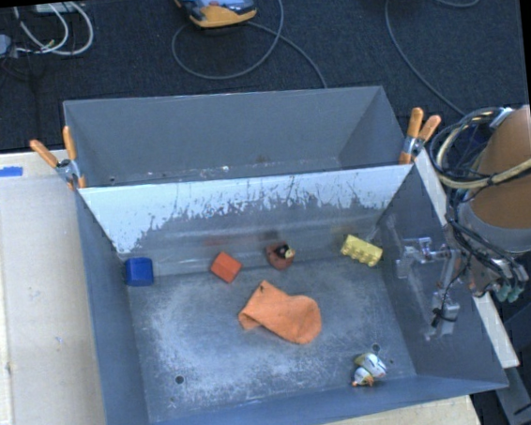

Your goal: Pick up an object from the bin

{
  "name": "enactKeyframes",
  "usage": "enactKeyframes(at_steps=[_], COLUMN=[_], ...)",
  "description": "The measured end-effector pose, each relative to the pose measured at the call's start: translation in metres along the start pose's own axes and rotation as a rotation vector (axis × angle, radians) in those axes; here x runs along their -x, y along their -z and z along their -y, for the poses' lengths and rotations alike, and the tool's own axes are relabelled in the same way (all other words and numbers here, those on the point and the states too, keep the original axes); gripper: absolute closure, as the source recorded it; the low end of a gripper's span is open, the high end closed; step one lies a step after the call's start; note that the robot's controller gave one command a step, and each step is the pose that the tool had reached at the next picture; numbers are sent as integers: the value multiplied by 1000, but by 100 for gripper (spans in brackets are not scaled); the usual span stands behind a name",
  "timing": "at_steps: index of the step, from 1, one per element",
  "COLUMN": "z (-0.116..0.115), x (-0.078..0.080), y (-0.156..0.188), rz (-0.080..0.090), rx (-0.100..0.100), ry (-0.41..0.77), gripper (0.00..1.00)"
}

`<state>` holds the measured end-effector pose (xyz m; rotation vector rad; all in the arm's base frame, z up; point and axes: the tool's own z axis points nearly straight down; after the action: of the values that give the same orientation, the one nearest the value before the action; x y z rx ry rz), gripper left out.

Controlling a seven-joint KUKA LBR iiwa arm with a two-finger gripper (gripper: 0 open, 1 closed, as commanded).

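Lying in bin [206, 364]: orange cloth [281, 315], yellow brick [361, 250].

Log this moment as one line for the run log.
gripper: at right wall of bin | nearest: yellow block, small white toy | pick: not yet done

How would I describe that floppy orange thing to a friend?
In the grey bin, look near the middle of the floor. The orange cloth lies there. It alone is soft and crumpled, far bigger than the orange-red cube near it.
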<state>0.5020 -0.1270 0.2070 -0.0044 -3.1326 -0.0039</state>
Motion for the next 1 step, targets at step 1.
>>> enactKeyframes(at_steps=[1], z=[0], x=[2], y=[4], rz=[7], rx=[-2], ry=[4], gripper=[0])
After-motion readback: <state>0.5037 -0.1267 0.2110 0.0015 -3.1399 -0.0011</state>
